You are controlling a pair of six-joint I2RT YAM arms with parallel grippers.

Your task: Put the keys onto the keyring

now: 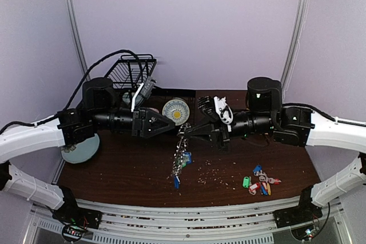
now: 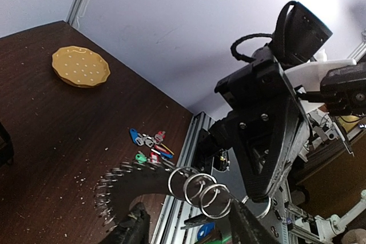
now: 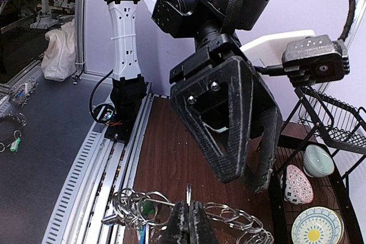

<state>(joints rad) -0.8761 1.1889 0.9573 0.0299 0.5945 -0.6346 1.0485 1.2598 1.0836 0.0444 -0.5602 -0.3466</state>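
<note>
The keyring [image 1: 182,155] hangs edge-on over the middle of the table, with silver rings and blue tags dangling from it. My right gripper [image 1: 187,131] is shut on its top rim. In the right wrist view the right gripper [image 3: 189,212] pinches the keyring [image 3: 229,218] among the silver rings. My left gripper [image 1: 170,123] is just left of it and open. In the left wrist view the left gripper [image 2: 191,221] straddles three silver rings on the keyring's dark rim [image 2: 134,184] without clamping them. The keys [image 1: 260,182], a small loose bunch with coloured heads, lie on the table at right [image 2: 146,141].
A round yellow-patterned plate [image 1: 175,111] lies behind the grippers [image 2: 80,66]. A black wire dish rack [image 1: 132,72] stands at the back left, with bowls beside it [image 3: 318,161]. A pale blue plate [image 1: 80,150] sits under the left arm. Crumbs dot the dark table [image 1: 131,170].
</note>
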